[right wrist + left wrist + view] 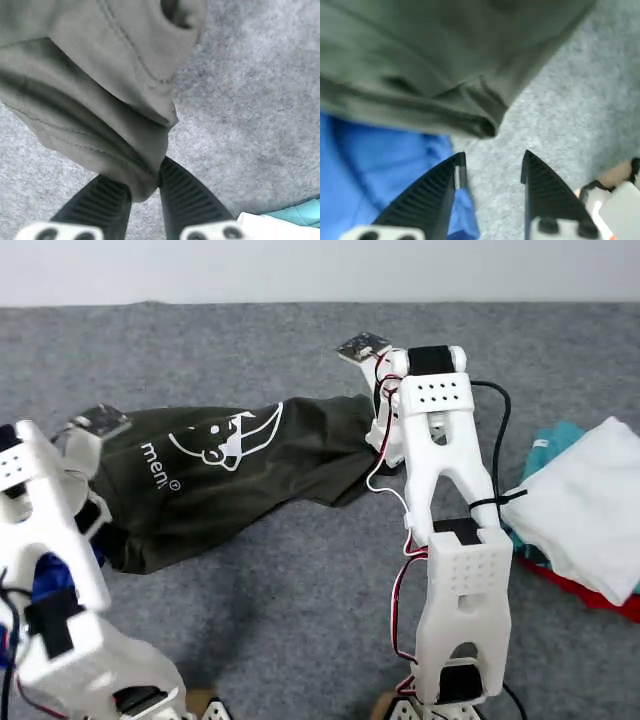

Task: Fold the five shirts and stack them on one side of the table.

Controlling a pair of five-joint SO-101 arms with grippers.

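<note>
The dark green shirt is lying stretched across the table, its long axis running side to side between the two arms. The right end effector is gripping the shirt's right end, clamped on a bunched fold. The left end effector is hanging spread apart and holding nothing, with the shirt's hem just ahead of it over a blue shirt; that hem is probably the left arm's next target. Well to the right, a folded white shirt is resting on a teal shirt and a red shirt
</note>
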